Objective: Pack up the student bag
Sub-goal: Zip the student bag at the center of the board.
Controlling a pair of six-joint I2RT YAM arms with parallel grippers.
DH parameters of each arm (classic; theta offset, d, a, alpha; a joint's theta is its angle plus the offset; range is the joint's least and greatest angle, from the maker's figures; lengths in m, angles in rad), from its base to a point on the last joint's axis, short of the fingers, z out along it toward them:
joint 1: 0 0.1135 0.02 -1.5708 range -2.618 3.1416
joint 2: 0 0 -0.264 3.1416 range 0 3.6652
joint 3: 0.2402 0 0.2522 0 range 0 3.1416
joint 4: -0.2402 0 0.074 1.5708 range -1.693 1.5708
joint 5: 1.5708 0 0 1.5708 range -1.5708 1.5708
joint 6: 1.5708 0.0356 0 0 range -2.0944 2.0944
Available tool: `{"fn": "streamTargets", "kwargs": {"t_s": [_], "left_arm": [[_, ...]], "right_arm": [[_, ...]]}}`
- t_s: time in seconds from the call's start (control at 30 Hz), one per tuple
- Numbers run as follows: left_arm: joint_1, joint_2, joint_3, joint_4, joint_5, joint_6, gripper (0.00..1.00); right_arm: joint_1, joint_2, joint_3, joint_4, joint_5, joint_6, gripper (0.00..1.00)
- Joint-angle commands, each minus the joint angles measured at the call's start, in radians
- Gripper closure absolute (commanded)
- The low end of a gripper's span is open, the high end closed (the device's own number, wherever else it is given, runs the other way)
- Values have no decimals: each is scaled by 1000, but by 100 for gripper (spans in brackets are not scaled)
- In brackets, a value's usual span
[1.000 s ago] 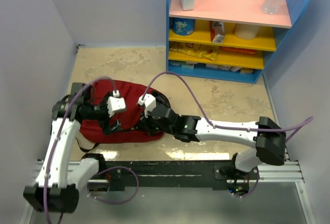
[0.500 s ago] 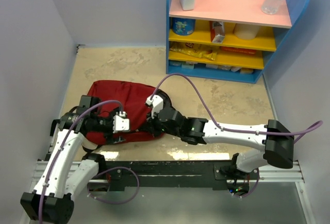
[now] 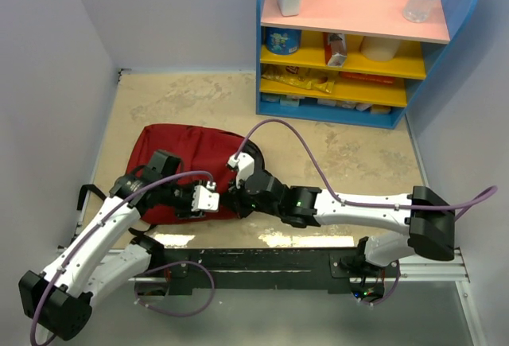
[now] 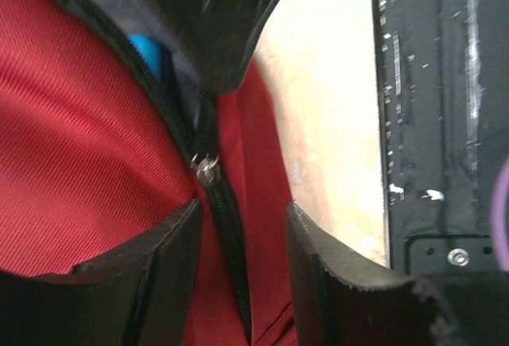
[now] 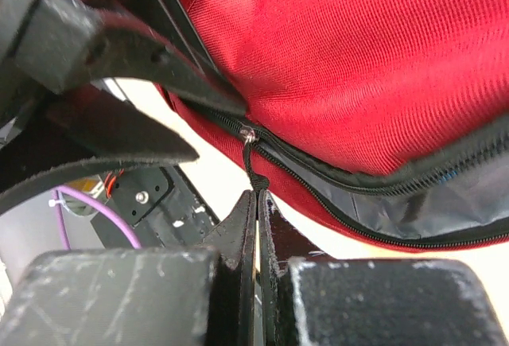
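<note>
The student bag (image 3: pixel 171 163), dark red fabric, lies flat on the tan floor before the arms. Its black zipper (image 4: pixel 227 235) runs along the near right edge, with the metal slider (image 4: pixel 207 171) just ahead of my left gripper (image 4: pixel 242 207). That gripper's jaws stand partly apart, straddling the zipped seam. My right gripper (image 5: pixel 257 193) is shut on the black pull cord (image 5: pixel 253 163) that hangs from the slider (image 5: pixel 247 133). Beyond the slider the bag gapes, showing grey lining (image 5: pixel 445 203) and something blue (image 4: pixel 151 52) inside. Both grippers, left (image 3: pixel 220 203) and right (image 3: pixel 235 197), meet at the bag's near right corner.
A blue shelf unit (image 3: pixel 366 115) with a pink top, bottles and packets stands at the back right. The black mounting rail (image 3: pixel 262 262) runs just in front of the bag's near edge. Grey walls close in on the left and right.
My left arm has swung from over the bag's middle down to its near right corner, and its jaws have narrowed. The right gripper shifted slightly nearer, still holding the cord.
</note>
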Motion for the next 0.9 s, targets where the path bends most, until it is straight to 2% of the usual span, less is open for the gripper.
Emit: {"fn": "streamTargets", "kwargs": {"t_s": [0.0, 0.07, 0.17, 0.2, 0.33, 0.5, 0.73, 0.87], "left_arm": [[-5, -32, -13, 25, -100, -18, 51], [-3, -44, -27, 42, -114, -38, 56], [-8, -40, -46, 68, -124, -58, 83], [-9, -29, -49, 84, -126, -64, 100], [-20, -4, -30, 84, -118, -67, 100], [-26, 11, 9, 39, -105, -52, 100], [-26, 8, 52, -59, -95, -1, 100], [-28, 11, 65, -125, -94, 36, 100]], "right_arm": [[4, -74, -27, 14, 9, 27, 100], [4, -78, -30, 0, 10, 29, 100], [4, -90, -30, -5, 16, 27, 100], [4, -95, -28, -5, 19, 26, 100], [4, -97, -13, -64, 36, 24, 100], [-16, -117, 1, -153, 148, 7, 100], [-227, -170, -25, -252, 204, -7, 100], [-287, -144, 1, -276, 249, -22, 100]]}}
